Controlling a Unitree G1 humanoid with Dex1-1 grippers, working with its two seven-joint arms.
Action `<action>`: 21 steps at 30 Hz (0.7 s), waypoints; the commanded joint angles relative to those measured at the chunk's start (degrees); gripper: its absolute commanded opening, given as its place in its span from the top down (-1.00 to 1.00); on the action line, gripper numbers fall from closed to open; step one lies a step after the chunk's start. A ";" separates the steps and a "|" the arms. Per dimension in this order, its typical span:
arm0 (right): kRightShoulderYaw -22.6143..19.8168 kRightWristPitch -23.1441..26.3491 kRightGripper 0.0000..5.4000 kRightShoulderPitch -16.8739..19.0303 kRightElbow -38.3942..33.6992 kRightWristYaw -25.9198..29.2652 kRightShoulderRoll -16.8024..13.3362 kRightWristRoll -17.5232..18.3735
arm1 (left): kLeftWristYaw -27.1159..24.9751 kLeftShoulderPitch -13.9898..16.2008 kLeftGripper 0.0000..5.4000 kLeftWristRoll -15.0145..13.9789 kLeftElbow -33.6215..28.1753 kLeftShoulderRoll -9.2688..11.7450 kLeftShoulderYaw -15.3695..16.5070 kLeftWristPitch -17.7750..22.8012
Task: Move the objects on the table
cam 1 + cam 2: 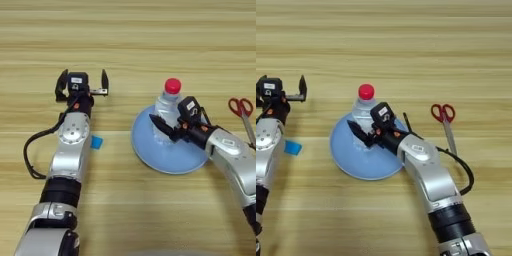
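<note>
A clear bottle (169, 106) with a red cap stands upright on the light-blue plate (172, 159) right of the table's (128, 40) centre. My right gripper (160, 116) reaches in from the right and is closing on the bottle low down. Its near finger (162, 126) lies across the bottle's front and the far one is hidden behind it. My left gripper (83, 83) hovers open and empty to the left of the plate. A small blue block (96, 142) lies beside my left forearm. Red-handled scissors (443, 116) lie right of the plate. A thin black stick (406, 122) shows behind my right wrist.
Bare wood stretches across the whole far half of the table and along the front between my two arms. A black cable (31, 155) loops out left of my left forearm.
</note>
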 commanded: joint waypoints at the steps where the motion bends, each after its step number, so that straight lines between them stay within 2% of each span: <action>1: -3.36 -0.40 -0.20 -1.22 -4.62 -1.81 -0.80 0.54 | 0.16 0.33 -1.00 0.09 -0.37 0.09 -0.05 0.83; 7: -12.12 0.91 -0.18 -2.96 -8.59 -4.60 -3.72 2.87 | 0.15 0.27 -1.00 0.07 -0.22 0.13 -0.09 0.74; 11: -17.20 1.32 -0.18 -3.59 -8.30 -5.99 -6.01 4.00 | 0.14 0.29 -1.00 0.04 -0.16 0.17 -0.08 0.69; 16: -23.64 0.83 -0.18 -3.74 -4.70 -10.57 -9.38 1.97 | 0.23 0.29 -1.00 0.12 -0.15 0.11 -0.16 0.64; 21: -27.18 0.66 -0.17 -1.33 -2.95 -13.15 -10.84 1.65 | 0.24 0.24 -1.00 0.11 -0.10 0.08 -0.20 0.58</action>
